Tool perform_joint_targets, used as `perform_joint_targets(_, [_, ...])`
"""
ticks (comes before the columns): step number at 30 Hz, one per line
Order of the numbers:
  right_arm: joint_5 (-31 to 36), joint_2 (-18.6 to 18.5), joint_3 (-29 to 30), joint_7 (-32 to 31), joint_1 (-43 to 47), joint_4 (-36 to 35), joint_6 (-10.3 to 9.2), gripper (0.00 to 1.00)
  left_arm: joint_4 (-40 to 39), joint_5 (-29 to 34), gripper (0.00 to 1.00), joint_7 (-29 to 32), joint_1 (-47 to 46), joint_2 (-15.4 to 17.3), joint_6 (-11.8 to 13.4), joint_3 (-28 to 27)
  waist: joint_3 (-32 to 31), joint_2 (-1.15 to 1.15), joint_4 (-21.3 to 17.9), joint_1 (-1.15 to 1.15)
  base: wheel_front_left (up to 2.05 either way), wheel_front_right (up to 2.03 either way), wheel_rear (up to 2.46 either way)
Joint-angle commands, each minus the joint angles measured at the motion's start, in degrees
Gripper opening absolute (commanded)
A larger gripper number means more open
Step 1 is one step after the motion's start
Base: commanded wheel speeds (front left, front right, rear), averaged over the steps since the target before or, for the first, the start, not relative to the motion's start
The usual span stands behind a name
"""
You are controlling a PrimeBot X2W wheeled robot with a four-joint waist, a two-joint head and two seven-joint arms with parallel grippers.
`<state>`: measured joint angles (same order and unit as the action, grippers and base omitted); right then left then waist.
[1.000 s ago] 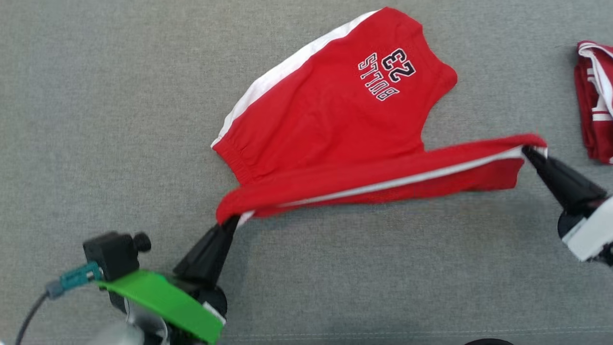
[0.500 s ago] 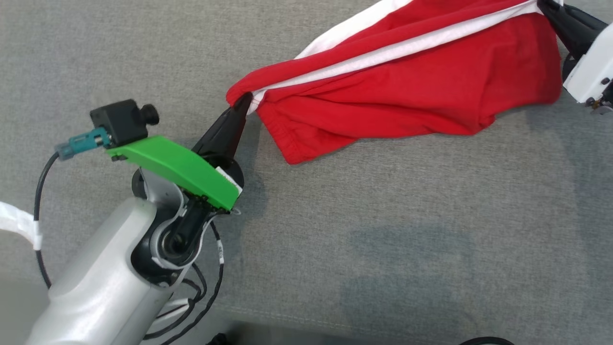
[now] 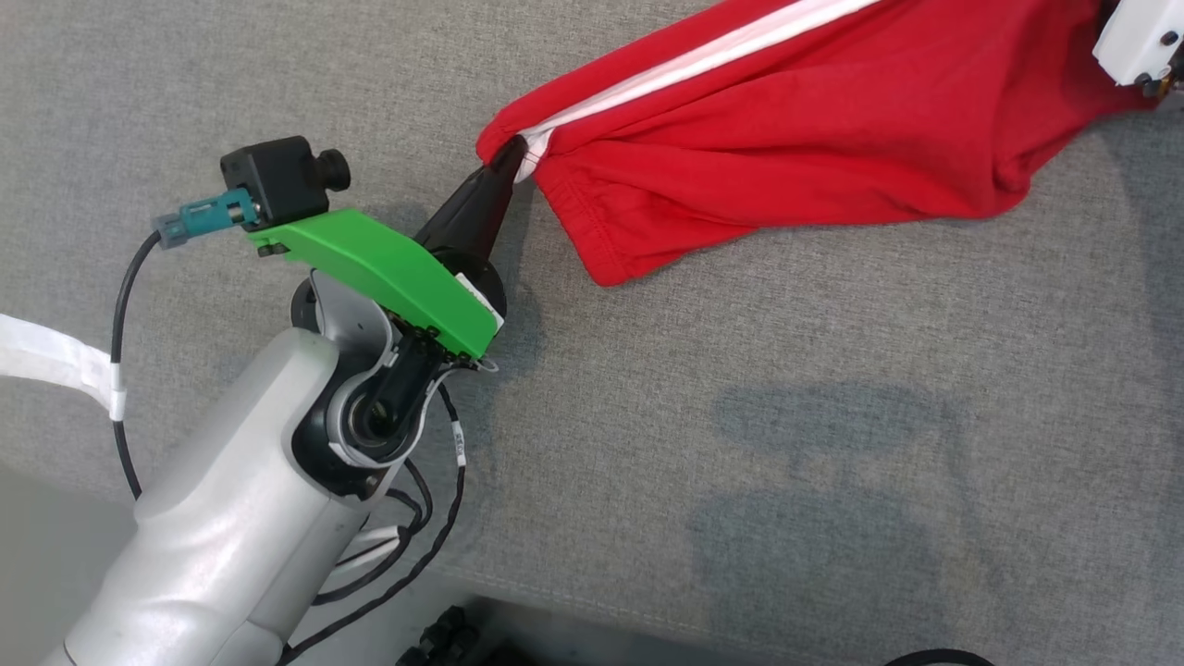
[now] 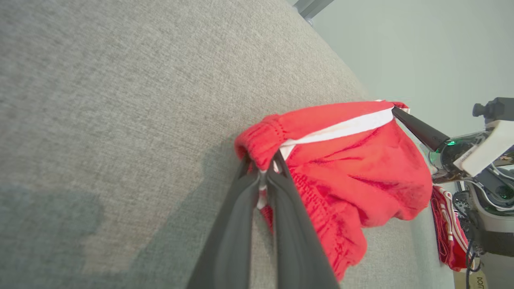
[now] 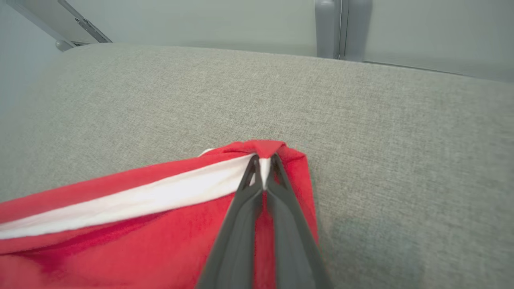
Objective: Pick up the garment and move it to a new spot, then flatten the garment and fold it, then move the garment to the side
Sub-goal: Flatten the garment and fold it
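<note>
While pinching the waistband corner at ten o'clock with the left gripper (image 3: 511,155) clamped tight, holding the red garment (image 3: 786,157) stretched over the grey cushion (image 3: 832,416) toward one o'clock and gripping its far corner there in the firmly closed right gripper (image 5: 263,160).

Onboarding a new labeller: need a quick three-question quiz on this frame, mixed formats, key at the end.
1. True or false: the left tool is shut on a corner of the red shorts.
2. The stripe along the stretched edge of the shorts is: A white, B black, C blue.
3. What colour is the fabric surface under the shorts?
Key: 1 true; 2 A; 3 grey.
</note>
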<state>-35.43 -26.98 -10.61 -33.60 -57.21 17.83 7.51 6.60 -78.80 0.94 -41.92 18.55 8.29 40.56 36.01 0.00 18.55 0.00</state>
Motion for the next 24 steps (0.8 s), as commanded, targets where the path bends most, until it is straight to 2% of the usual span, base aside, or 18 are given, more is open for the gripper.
perform_joint_targets(1, [0.3,-0.4,-0.4,0.6,-1.6,1.1,-0.06,0.0,0.2,0.2,0.0,0.1,-0.8,-0.3,-0.3,0.0,-0.2,0.0,0.0,0.0,0.0,0.0,0.0])
perform_joint_targets(4, [0.7,-0.4,-1.5,1.5,-2.9,2.6,-0.06,0.0,-0.1,0.3,0.0,0.2,-1.0,-0.5,-0.6,0.3,-0.6,0.0,-0.1,0.0,0.0,0.0,0.0])
perform_joint_targets(5, [0.6,-0.3,-1.9,1.7,-3.1,3.0,-0.06,0.27,-0.1,0.3,0.0,0.3,-1.0,-0.5,-0.6,0.3,-0.7,0.0,-0.2,0.0,0.0,0.0,0.0])
perform_joint_targets(6, [0.5,-0.4,-2.5,2.0,-3.3,3.3,-0.06,0.73,-0.2,0.3,0.04,0.4,-1.0,-0.4,-0.5,0.4,-0.9,0.0,-0.3,0.0,0.0,0.0,0.0])
perform_joint_targets(7, [0.2,-0.5,-3.1,2.2,-3.5,3.6,-0.06,1.0,-0.3,0.4,0.2,0.5,-0.9,-0.2,-0.5,0.5,-1.1,0.0,-0.5,0.0,0.0,0.0,0.0])
perform_joint_targets(8, [0.0,-0.6,-3.7,2.4,-3.6,3.9,-0.06,1.0,-0.4,0.3,0.38,0.5,-0.7,-0.1,-0.5,0.5,-1.3,0.0,-0.8,0.0,0.0,0.0,0.0])
perform_joint_targets(10, [-0.7,-0.7,-4.6,2.7,-3.4,4.3,-0.05,1.0,-0.7,0.3,1.0,0.7,0.0,0.5,-0.3,0.4,-2.1,0.0,-1.4,0.0,0.0,0.0,0.0])
perform_joint_targets(15, [-2.6,-1.3,-6.4,3.1,-1.9,3.2,-0.05,1.0,-2.8,3.0,1.0,-0.3,3.0,4.5,1.0,1.0,-5.2,0.0,-3.8,0.0,0.0,0.0,0.0])
perform_joint_targets(16, [-2.6,-1.3,-6.4,3.1,-1.9,3.2,-0.05,1.0,-2.8,3.0,1.0,-0.3,3.0,4.5,1.0,1.0,-5.2,0.0,-3.8,0.0,0.0,0.0,0.0])
perform_joint_targets(19, [-3.8,-2.4,-6.9,2.6,-0.3,1.3,-0.05,1.0,-6.2,7.8,1.0,-3.3,5.7,8.6,2.2,2.1,-7.8,0.0,-5.3,0.0,0.0,0.0,0.0])
perform_joint_targets(23, [-5.1,-5.4,-7.7,-0.2,3.4,-2.0,-0.05,1.0,-10.6,13.9,1.0,-9.5,11.5,13.0,5.9,2.4,-10.9,0.0,-6.6,0.0,0.0,0.0,0.0])
perform_joint_targets(24, [-5.1,-6.0,-7.2,-0.4,4.3,-2.5,-0.05,1.0,-11.6,14.6,1.0,-11.1,13.1,13.3,7.0,2.4,-11.5,0.0,-6.7,0.0,0.0,0.0,0.0])
